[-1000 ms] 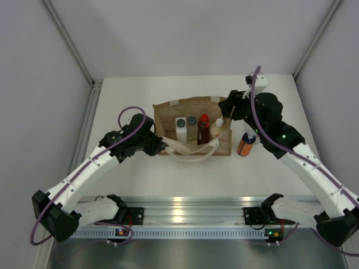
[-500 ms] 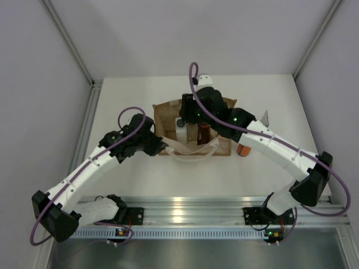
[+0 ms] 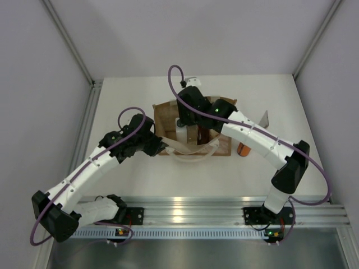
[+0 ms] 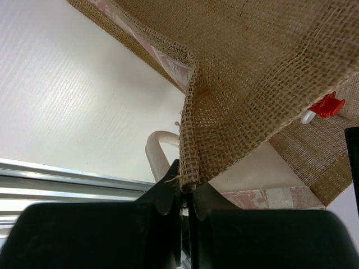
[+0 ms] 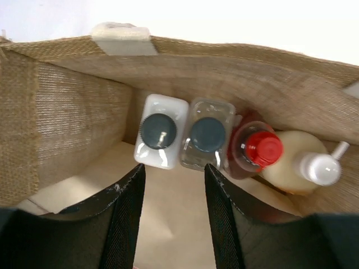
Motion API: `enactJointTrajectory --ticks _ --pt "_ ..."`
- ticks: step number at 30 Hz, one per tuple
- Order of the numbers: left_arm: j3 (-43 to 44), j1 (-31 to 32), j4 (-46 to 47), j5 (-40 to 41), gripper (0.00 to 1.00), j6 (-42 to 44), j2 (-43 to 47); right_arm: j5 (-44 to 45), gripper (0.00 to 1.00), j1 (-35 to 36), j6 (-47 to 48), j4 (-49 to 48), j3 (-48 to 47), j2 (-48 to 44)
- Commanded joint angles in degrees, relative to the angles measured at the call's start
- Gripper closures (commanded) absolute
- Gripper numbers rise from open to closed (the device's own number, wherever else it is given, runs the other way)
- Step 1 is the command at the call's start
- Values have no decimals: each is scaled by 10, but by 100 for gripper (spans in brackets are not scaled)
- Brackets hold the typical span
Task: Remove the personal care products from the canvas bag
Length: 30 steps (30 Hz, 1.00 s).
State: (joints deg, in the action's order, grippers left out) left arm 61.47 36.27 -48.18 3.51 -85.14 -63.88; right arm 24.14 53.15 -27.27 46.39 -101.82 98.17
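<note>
The canvas bag (image 3: 165, 115) stands mid-table with its mouth open. My left gripper (image 4: 185, 188) is shut on the bag's left rim (image 4: 193, 140), as the top view (image 3: 159, 147) also shows. My right gripper (image 5: 174, 174) is open and empty, hovering over the bag's mouth (image 3: 185, 120). Inside stand the white squarish bottle (image 5: 161, 138), the clear bottle (image 5: 205, 140), the red bottle (image 5: 255, 151) and the cream bottle (image 5: 300, 163) in a row. The orange bottle (image 3: 243, 148) stands on the table right of the bag, partly hidden by my right arm.
The bag's cream handles (image 3: 193, 151) hang over its near side. A metal rail (image 3: 185, 204) runs along the table's near edge. Grey walls close in the far corners.
My right arm has swung left from beside the orange bottle to over the bag's mouth. The left gripper has kept its hold on the bag's rim.
</note>
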Motion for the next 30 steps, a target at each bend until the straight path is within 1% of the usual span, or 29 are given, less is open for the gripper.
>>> enactJointTrajectory --ticks 1,4,7,9,13,18,22,30 --pt "-9 0 -14 -8 100 -6 3 47 55 -1 4 62 -42 4" --pt "-6 0 -14 -11 100 1 0 71 55 -15 3 76 -33 -4" --pt "-6 0 -14 -13 100 3 -1 68 55 -37 11 76 -8 -18" --pt "-6 0 -13 -13 100 4 -1 45 55 -48 33 76 0 -18" --pt "-5 0 -14 -15 100 8 -2 28 55 -73 49 71 28 -21" --pt "-6 0 -14 -16 100 9 -2 10 56 -102 65 36 55 -28" --pt "-9 0 -14 -18 100 8 -3 -37 54 -125 80 13 69 -30" --pt "-10 0 -14 -17 100 7 -2 -52 53 -130 77 9 68 -6"
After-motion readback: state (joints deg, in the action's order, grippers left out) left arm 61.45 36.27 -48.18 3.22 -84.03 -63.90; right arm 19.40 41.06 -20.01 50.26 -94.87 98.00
